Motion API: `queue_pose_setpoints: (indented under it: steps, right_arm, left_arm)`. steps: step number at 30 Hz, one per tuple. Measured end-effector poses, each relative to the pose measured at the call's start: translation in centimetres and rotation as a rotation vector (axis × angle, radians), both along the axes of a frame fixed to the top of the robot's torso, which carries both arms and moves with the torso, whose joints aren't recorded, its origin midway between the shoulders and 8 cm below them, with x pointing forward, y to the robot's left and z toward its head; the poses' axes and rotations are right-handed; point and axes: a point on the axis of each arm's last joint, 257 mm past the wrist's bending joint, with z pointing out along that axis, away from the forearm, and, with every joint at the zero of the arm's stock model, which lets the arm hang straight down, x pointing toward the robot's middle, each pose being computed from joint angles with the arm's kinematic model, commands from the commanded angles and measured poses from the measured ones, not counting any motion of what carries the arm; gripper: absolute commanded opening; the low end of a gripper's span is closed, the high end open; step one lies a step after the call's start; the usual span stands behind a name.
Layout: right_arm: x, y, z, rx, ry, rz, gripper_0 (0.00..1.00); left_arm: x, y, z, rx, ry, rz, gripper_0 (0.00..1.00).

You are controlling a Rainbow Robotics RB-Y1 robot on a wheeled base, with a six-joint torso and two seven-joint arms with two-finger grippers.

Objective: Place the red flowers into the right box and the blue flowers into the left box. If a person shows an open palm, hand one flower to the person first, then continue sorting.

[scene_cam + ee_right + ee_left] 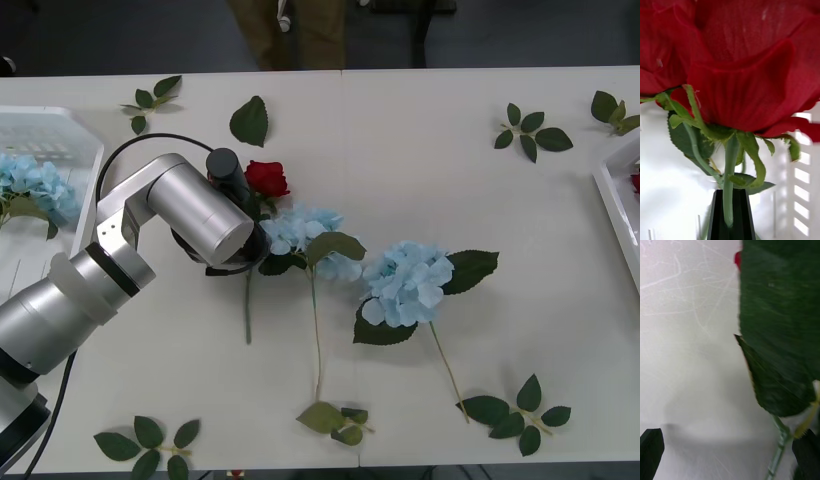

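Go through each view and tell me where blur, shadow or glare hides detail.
Front view: evenly lit, sharp; the left gripper throws only a soft shadow beside the red rose. Right wrist view: the held rose looms close, petals soft, stem crisper; bright white tray behind. Left wrist view: leaf smeared, a grey shadow on the table.

One deep-red fabric rose [266, 178] lay on the worktop beside two pale-blue hydrangea heads [405, 283]; another blue one [38, 187] rested in the white slatted left tray [55, 131]
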Motion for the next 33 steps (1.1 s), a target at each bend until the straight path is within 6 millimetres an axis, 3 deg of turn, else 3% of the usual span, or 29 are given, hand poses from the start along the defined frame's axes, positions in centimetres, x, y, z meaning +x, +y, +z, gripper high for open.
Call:
queue_pose_setpoints:
  steps: [1,4,8,9,10,15,20,28,33]
  right_arm:
    - [0.1,0.2,-0.2,0.004,0.000,0.001,0.33]
    - [0.3,0.4,-0.2,0.004,-0.006,0.005,0.59]
    - [0.5,0.4,0.0,0.003,-0.011,0.007,0.63]
    - [0.5,0.6,0.0,0.004,-0.009,0.009,0.63]
    - [0.5,0.7,0.0,0.007,-0.004,0.012,0.63]
    - [-0.2,4.5,-0.6,0.111,0.077,0.051,0.63]
    - [-1.4,8.0,1.0,0.210,0.158,0.097,0.63]
    - [-2.9,11.9,8.1,0.273,0.194,0.186,0.63]
    - [-4.5,14.4,11.5,0.259,0.237,0.170,0.63]
  left_arm:
    - [0.3,0.3,-0.3,0.000,-0.005,0.004,1.00]
    - [1.1,0.3,-0.4,-0.004,-0.037,-0.002,1.00]
    - [1.5,0.2,-0.3,-0.004,-0.055,-0.008,0.99]
    - [1.5,0.2,-0.3,-0.004,-0.055,-0.008,0.62]
    - [1.6,0.2,-0.3,-0.004,-0.056,-0.009,0.34]
    - [1.7,-0.1,-0.2,-0.005,-0.065,-0.016,0.01]
    - [1.7,-0.2,-0.2,-0.004,-0.067,-0.017,0.00]
    - [1.7,-0.1,-0.3,0.000,-0.066,-0.016,0.00]
    - [1.7,0.0,-0.3,0.000,-0.066,-0.015,0.00]
